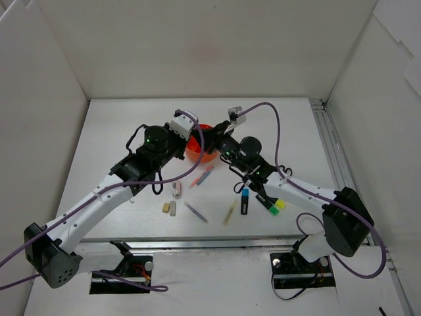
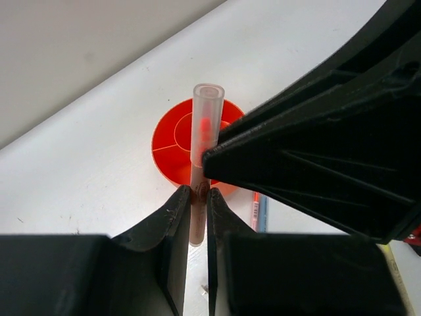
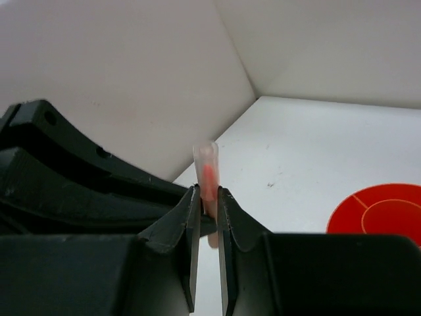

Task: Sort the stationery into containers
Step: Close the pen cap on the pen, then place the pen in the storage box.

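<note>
Both grippers meet over the round orange organiser (image 1: pixel 199 153), which also shows in the left wrist view (image 2: pixel 172 141) and the right wrist view (image 3: pixel 385 210). My left gripper (image 2: pixel 199 192) is shut on a pen with a clear cap and a red tip (image 2: pixel 205 112), held upright above the organiser. My right gripper (image 3: pixel 209 192) is shut on the same pen (image 3: pixel 206 164), higher up near the cap. In the top view the left gripper (image 1: pixel 196 137) and right gripper (image 1: pixel 218 141) are close together and the pen is hidden between them.
On the table nearer the arms lie an orange and a blue pen (image 1: pixel 202 176), a white piece (image 1: pixel 177 189), tan erasers (image 1: pixel 170 208), a thin bluish pen (image 1: pixel 196 212), a yellow pen (image 1: pixel 229 213), a blue-ended highlighter (image 1: pixel 245 201) and a yellow-green one (image 1: pixel 275 205). White walls enclose the table.
</note>
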`<state>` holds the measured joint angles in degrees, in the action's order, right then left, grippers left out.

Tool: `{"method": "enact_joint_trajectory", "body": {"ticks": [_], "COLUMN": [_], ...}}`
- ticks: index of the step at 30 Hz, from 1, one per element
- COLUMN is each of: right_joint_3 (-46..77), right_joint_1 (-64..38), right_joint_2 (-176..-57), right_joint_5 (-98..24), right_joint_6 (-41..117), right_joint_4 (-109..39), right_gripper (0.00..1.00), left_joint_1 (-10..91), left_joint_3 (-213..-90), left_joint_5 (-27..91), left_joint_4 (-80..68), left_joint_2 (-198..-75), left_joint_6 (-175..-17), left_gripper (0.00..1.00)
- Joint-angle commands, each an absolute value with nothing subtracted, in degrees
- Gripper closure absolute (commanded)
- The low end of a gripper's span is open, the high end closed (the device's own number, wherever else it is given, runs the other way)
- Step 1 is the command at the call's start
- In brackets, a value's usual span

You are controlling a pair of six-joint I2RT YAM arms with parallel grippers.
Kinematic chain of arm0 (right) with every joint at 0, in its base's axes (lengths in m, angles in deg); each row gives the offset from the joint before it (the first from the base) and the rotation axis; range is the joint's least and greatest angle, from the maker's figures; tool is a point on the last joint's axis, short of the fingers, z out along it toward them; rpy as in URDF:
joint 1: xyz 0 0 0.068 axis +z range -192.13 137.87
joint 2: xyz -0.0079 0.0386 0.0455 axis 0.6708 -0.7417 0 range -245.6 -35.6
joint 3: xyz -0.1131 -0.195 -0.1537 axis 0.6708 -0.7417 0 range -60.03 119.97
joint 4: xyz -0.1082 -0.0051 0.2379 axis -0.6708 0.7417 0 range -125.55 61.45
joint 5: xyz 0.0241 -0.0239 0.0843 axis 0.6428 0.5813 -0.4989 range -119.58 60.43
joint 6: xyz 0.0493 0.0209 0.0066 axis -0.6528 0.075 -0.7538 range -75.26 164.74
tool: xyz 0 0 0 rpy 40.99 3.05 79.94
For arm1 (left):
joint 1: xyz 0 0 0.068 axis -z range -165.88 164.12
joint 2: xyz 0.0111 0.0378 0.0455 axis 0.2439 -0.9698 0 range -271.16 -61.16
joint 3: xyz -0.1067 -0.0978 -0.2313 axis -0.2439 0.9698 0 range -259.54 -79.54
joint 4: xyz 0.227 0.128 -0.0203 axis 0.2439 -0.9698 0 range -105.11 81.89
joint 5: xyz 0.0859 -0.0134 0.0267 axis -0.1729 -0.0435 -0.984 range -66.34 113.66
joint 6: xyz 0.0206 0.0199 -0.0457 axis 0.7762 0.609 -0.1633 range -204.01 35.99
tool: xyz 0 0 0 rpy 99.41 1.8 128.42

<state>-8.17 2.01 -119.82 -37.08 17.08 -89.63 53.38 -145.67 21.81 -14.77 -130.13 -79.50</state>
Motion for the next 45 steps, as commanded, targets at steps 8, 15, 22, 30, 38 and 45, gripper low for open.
{"method": "enact_joint_trajectory", "body": {"ticks": [8, 15, 22, 30, 38, 45], "right_joint_3": [-14.7, -16.1, -15.6, -9.8, -3.1, 2.8], "right_joint_1": [3.8, 3.1, -1.3, -2.3, -2.2, -1.9], "right_joint_2": [-125.9, -120.3, -110.8, -99.6, -99.9, -105.0], "right_joint_5": [-64.6, -60.3, -55.3, -45.8, -46.6, -49.6], "right_joint_6": [14.7, 15.5, 16.1, 27.3, 27.3, 25.5], "right_joint_4": [-77.1, -77.1, -70.5, -57.0, -60.7, -64.5], "right_gripper": [1.0, 1.0, 0.72, 0.56, 0.09, 0.02], "left_joint_1": [54.2, 54.2, 54.2, 54.2, 54.7, 57.3], "left_joint_3": [-154.6, -152.9, -145.0, -138.9, -136.3, -135.5], "left_joint_5": [24.8, 24.1, 20.0, 19.3, 22.5, 23.0], "left_joint_4": [19.2, 18.0, 14.7, 5.1, 1.2, 0.0], "left_joint_2": [-124.4, -123.5, -118.4, -115.8, -117.9, -119.7], "left_joint_6": [-78.5, -79.2, -84.9, -91.3, -94.2, -94.7], "left_gripper": [1.0, 1.0, 1.0, 1.0, 1.0, 1.0]}}
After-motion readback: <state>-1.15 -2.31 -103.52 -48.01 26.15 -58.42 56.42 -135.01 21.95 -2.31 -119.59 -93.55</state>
